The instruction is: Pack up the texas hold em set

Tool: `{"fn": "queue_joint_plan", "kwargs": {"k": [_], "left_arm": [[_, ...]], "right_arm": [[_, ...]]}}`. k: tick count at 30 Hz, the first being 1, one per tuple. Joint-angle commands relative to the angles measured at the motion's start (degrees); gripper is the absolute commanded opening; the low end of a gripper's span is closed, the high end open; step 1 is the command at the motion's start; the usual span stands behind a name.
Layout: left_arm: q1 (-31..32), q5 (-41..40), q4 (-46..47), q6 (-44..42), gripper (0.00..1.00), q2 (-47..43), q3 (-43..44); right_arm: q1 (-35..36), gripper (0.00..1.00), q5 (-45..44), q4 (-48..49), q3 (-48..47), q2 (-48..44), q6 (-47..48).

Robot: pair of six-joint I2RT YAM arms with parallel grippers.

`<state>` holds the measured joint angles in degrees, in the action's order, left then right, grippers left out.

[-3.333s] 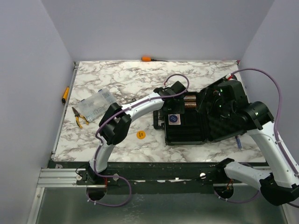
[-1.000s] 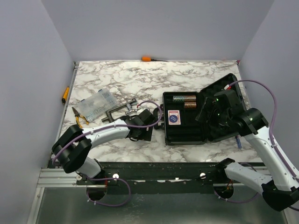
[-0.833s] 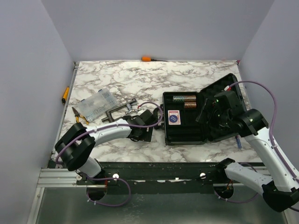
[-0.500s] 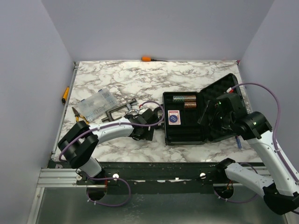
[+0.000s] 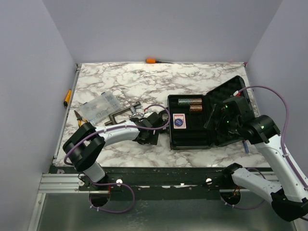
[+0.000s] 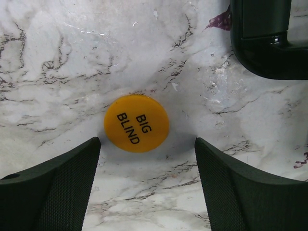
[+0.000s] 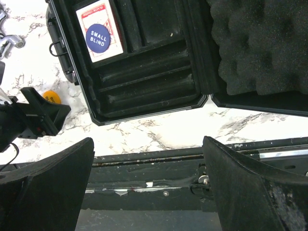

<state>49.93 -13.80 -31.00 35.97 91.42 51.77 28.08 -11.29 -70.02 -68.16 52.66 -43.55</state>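
Note:
The black case (image 5: 190, 132) lies open, its foam-lined lid (image 5: 234, 103) tipped back to the right. Inside are two chip stacks (image 5: 190, 102) and the red-backed deck (image 5: 179, 121) with a blue "SMALL BLIND" disc (image 7: 99, 37) on top. An orange "BIG BLIND" disc (image 6: 136, 123) lies flat on the marble left of the case, and also shows in the right wrist view (image 7: 50, 96). My left gripper (image 6: 147, 192) is open and low over the table, with the disc just ahead of its fingertips. My right gripper (image 7: 149, 192) is open and empty, above the case's near right part (image 5: 225, 124).
A clear plastic box (image 5: 98, 107), a grey metal clamp (image 5: 122, 113) and orange-handled pliers (image 5: 81, 120) lie at the left. An orange screwdriver (image 5: 153, 60) lies at the back edge, another orange tool (image 5: 67, 97) at the left edge. The case handle (image 6: 267, 43) is right of the disc.
My left arm left the case and came down on the marble left of it, at the orange disc; lately it edged slightly right. The right gripper drew back a little toward the near edge.

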Motion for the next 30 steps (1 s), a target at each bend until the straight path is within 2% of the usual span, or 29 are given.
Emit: {"fn": "queue_joint_plan", "kwargs": {"k": [1,5,26,30], "left_arm": [[-0.99,-1.58,0.7,0.88,0.76,1.5,1.4],[-1.72,-1.22,0.78,1.61,0.73,2.12,1.31],[-2.6,-1.49,1.11,2.88,0.45,1.53,-2.19],[-2.65,-1.22,1.03,2.88,0.43,-0.58,-2.86]], "right_arm": [[0.28,0.96,-0.29,-1.61,-1.06,-0.13,-0.41],[0.31,0.96,-0.66,-1.98,-1.45,-0.04,-0.13],[0.28,0.96,-0.84,-1.54,-0.8,0.1,0.03],[0.27,0.96,-0.84,-1.35,-0.5,0.03,-0.04]]}}
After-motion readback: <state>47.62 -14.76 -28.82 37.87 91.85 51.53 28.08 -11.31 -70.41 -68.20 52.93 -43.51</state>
